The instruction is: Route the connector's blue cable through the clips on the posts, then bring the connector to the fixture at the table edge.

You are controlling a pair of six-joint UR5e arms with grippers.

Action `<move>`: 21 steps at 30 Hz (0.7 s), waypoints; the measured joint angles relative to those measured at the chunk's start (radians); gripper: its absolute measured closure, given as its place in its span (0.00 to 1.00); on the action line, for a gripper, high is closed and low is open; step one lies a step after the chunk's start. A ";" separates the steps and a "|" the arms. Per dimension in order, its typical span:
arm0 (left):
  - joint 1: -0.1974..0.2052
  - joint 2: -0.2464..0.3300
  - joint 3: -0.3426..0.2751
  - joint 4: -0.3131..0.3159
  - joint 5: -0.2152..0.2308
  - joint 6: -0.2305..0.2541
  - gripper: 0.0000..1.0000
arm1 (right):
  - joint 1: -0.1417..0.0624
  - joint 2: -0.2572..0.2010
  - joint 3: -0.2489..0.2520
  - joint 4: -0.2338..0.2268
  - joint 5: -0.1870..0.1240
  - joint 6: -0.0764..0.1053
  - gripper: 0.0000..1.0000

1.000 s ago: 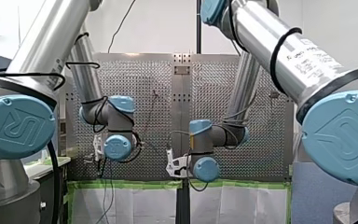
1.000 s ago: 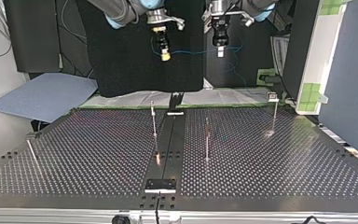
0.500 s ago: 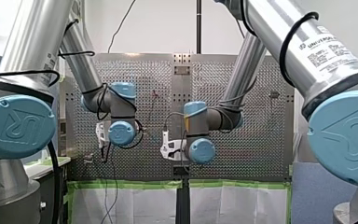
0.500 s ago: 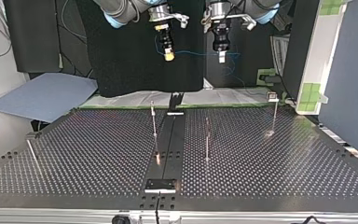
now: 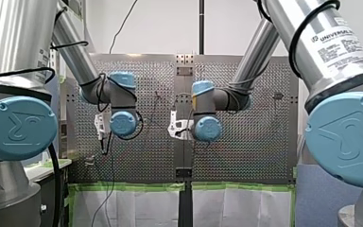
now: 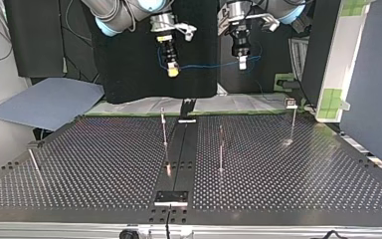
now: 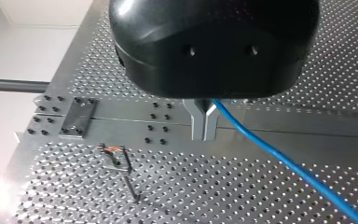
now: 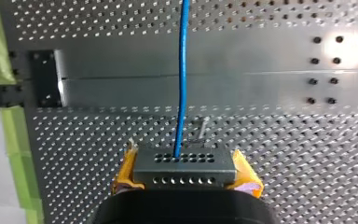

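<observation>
In the right wrist view my right gripper (image 8: pixel 185 159) is shut on the grey connector (image 8: pixel 186 173), with a yellow pad on each side of it. The blue cable (image 8: pixel 182 70) leaves the connector's top and runs ahead over the table. In the left wrist view my left gripper (image 7: pixel 204 136) has its metal fingers shut on the blue cable (image 7: pixel 279 163). In the top view both grippers hang high above the far edge, my right gripper (image 6: pixel 172 71) at the left and my left gripper (image 6: pixel 242 61) at the right. The blue cable (image 6: pixel 209 65) spans between them.
Thin posts (image 6: pixel 163 127) (image 6: pixel 221 149) (image 6: pixel 293 122) stand on the perforated table, and another post (image 6: pixel 34 164) leans at the top view's left. A dark rail runs down the middle to a fixture plate (image 6: pixel 171 197) at the near edge. Green tape (image 8: pixel 14 140) lines the table's border.
Both grippers have come a little lower in the top view, carrying the cable stretched between them. My right gripper also shifted toward that view's left.
</observation>
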 joint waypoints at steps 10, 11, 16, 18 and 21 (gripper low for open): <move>0.006 0.004 0.029 -0.028 0.008 0.008 1.00 | -0.029 -0.073 -0.033 0.073 -0.035 -0.002 1.00; 0.007 0.003 0.037 -0.035 0.008 0.008 1.00 | -0.032 -0.083 -0.038 0.082 -0.038 -0.002 1.00; 0.015 0.003 0.067 -0.061 0.009 0.008 1.00 | -0.049 -0.123 -0.064 0.122 -0.054 -0.002 1.00; 0.018 0.003 0.077 -0.069 0.011 0.007 1.00 | -0.055 -0.137 -0.072 0.132 -0.059 -0.002 1.00; 0.026 0.003 0.093 -0.080 0.017 0.005 1.00 | -0.066 -0.161 -0.085 0.143 -0.066 -0.002 1.00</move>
